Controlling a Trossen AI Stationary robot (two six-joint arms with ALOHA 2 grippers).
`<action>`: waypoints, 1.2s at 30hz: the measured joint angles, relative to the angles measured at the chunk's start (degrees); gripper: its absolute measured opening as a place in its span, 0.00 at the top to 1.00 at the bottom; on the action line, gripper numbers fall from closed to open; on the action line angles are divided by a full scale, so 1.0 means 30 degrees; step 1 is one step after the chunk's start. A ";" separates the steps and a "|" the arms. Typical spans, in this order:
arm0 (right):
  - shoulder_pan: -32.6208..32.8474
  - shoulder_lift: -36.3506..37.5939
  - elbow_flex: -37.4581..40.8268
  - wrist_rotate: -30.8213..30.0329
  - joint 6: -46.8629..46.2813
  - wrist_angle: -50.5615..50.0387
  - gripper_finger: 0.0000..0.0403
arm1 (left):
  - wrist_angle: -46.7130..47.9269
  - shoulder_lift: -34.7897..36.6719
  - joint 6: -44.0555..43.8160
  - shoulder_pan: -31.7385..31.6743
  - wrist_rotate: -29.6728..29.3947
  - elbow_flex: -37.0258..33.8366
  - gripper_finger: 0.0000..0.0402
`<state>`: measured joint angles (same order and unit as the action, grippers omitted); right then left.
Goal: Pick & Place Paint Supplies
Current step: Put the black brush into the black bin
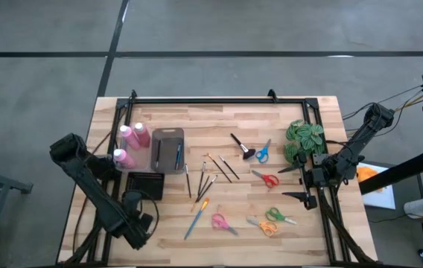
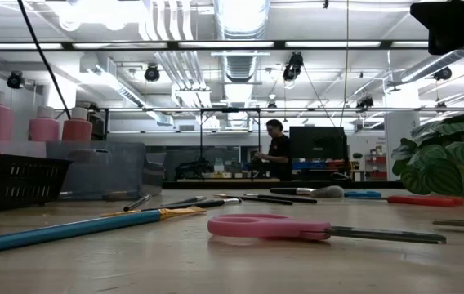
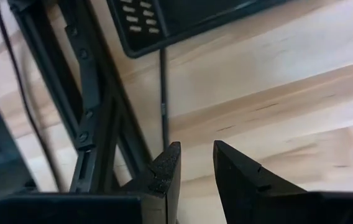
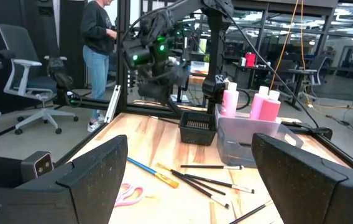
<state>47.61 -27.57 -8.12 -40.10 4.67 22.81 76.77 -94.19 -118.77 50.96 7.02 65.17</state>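
With the left gripper (image 1: 138, 237) narrowly parted and empty and the right gripper (image 1: 295, 183) spread wide, both well apart from the scattered paintbrushes (image 1: 210, 173) lying between them, either reach could nudge neighbouring scissors (image 1: 266, 179) or roll brushes

Lab: ceiling ducts (image 2: 240, 33), office chair (image 4: 24, 59), monitors (image 2: 317, 143).

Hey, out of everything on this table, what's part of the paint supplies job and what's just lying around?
Paint supplies:
- pink bottles
- thin brushes
- blue brush
- stubby black brush

Lying about:
- scissors: blue, red, pink, green, orange
- plant
- grey bin and black basket, possibly where the supplies go
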 joint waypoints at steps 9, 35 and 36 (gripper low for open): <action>-0.0005 0.0000 0.0001 0.0000 -0.0002 0.0007 0.15 | 0.0109 -0.1600 0.0173 0.0031 0.0677 -0.0019 0.76; -0.0005 0.0005 0.0002 0.0000 -0.0007 0.0000 0.15 | -0.8153 0.1729 -0.0593 0.0415 0.1402 -0.7715 0.76; -0.0002 0.0000 0.0000 0.0000 -0.0033 0.0000 0.15 | -0.8505 0.1911 -0.0632 0.0414 0.1461 -0.7998 0.76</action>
<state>47.60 -27.57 -8.12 -40.10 4.57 22.81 51.26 -88.45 -120.67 52.20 11.40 41.17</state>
